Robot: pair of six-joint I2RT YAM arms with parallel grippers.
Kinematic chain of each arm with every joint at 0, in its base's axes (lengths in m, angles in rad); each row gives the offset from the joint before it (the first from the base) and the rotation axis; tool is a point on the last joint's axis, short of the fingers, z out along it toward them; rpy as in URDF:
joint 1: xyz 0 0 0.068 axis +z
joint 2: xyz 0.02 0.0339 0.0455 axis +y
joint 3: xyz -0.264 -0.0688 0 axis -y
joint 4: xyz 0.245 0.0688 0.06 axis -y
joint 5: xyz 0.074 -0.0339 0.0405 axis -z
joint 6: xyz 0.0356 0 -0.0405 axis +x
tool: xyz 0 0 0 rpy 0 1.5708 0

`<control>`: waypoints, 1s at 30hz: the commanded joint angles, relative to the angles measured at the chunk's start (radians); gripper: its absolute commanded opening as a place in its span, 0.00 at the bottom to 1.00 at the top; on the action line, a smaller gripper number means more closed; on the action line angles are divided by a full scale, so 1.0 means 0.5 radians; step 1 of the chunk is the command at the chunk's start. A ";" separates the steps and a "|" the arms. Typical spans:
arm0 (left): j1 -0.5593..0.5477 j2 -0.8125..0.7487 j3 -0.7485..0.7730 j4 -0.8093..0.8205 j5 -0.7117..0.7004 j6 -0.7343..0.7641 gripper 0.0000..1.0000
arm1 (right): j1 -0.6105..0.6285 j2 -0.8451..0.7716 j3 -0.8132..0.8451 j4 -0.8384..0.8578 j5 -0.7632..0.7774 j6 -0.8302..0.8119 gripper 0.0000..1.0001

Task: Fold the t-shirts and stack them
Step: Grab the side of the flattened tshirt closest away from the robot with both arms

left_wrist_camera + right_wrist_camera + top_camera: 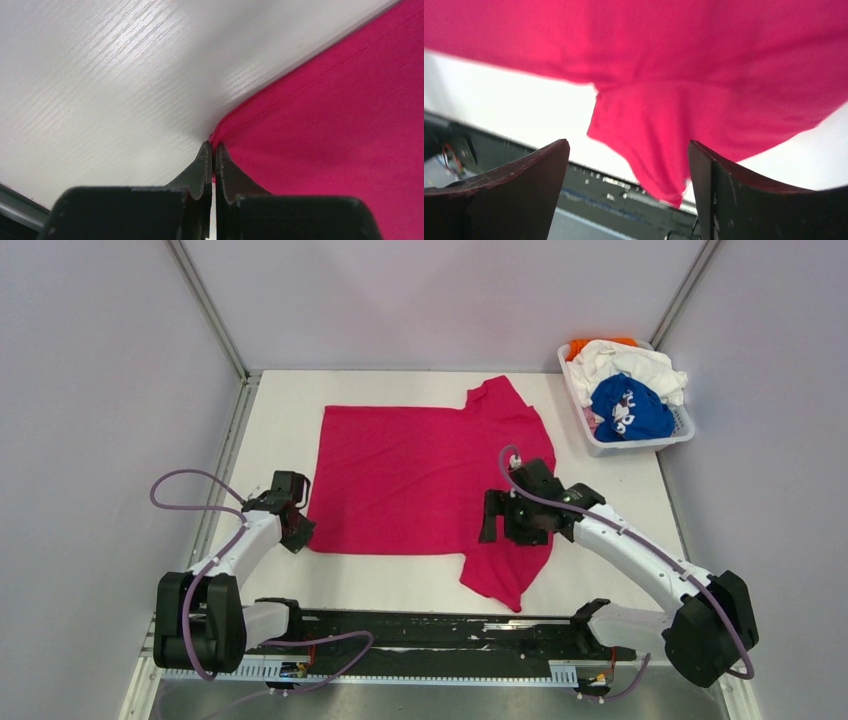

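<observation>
Magenta t-shirt lies spread flat on the white tabletop, turned sideways: hem edge to the left, shoulders to the right. One sleeve points to the far right and the other to the near right, toward the arm bases.

Left hand sits at the near-left corner of the shirt. Left wrist view: its fingers are pressed together, with the stitched hem corner pinched at their tips and a sliver of pink cloth showing in the seam between them. The rest of the hem lies flat on the tabletop.

Right hand is over the near-right part of the shirt, just on the far side of where the near sleeve joins the body. Right wrist view: its fingers stand wide apart, nothing between them is gripped, and the sleeve shows below the gap.

White slotted basket stands at the far right, well apart from the spread shirt. It holds a bunched blue t-shirt with white print, a white t-shirt and an orange t-shirt at its far end.
</observation>
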 commanded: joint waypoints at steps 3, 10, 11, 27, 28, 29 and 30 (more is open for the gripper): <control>0.016 -0.024 0.058 0.001 -0.021 0.040 0.00 | 0.428 -0.071 -0.056 -0.342 -0.050 0.194 0.75; 0.016 -0.053 0.013 0.035 0.039 0.049 0.00 | 0.666 0.078 -0.243 -0.362 0.054 0.454 0.54; 0.015 -0.056 0.008 0.036 0.042 0.052 0.00 | 0.665 0.102 -0.262 -0.340 0.116 0.488 0.50; 0.017 -0.165 -0.021 -0.048 0.023 0.037 0.00 | 0.687 0.382 -0.451 -0.001 0.229 0.728 0.29; 0.017 -0.170 -0.021 -0.068 0.019 0.036 0.00 | 0.704 0.397 -0.458 -0.015 0.228 0.781 0.22; 0.015 -0.184 -0.022 -0.078 0.015 0.035 0.00 | 0.717 0.405 -0.462 -0.027 0.228 0.803 0.17; 0.015 -0.193 -0.024 -0.101 0.011 0.034 0.00 | 0.733 0.413 -0.463 -0.039 0.225 0.812 0.11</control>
